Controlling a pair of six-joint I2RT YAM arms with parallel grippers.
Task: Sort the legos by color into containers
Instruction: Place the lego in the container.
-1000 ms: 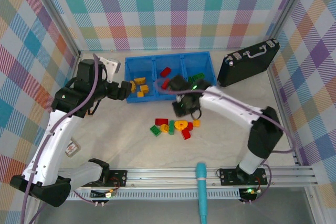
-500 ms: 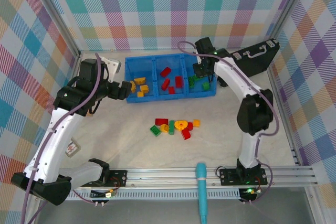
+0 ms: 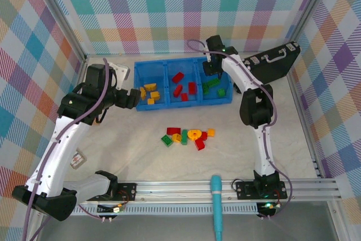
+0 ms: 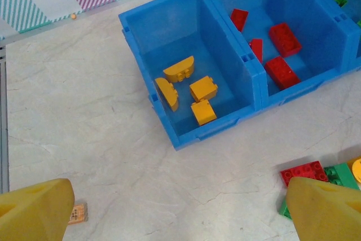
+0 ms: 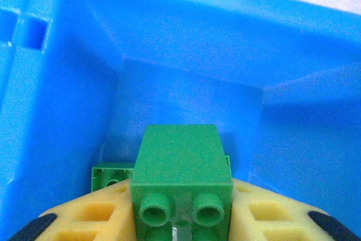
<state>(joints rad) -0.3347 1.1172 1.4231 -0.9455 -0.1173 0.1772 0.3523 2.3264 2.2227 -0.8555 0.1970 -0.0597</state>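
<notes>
Low in the centre of the top view, a loose cluster of legos [image 3: 186,135], red, green and yellow-orange, lies on the desk [image 3: 130,156]. Up and left of it, the left fingers [image 3: 135,97] hang spread wide and empty, just beside the left end of the containers [image 3: 186,105]. Yellow-orange bricks [image 3: 151,93] lie in the left compartment and red bricks [image 3: 183,86] in the middle one. Over the right compartment, the right fingers [image 5: 180,218] grasp a green brick [image 5: 180,162], with a second green brick [image 5: 110,176] lying beneath.

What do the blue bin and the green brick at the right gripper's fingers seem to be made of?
The blue bin looks like moulded plastic, smooth with a faint sheen on its walls. The green brick seems hard plastic too: glossy, crisp studs.
</notes>
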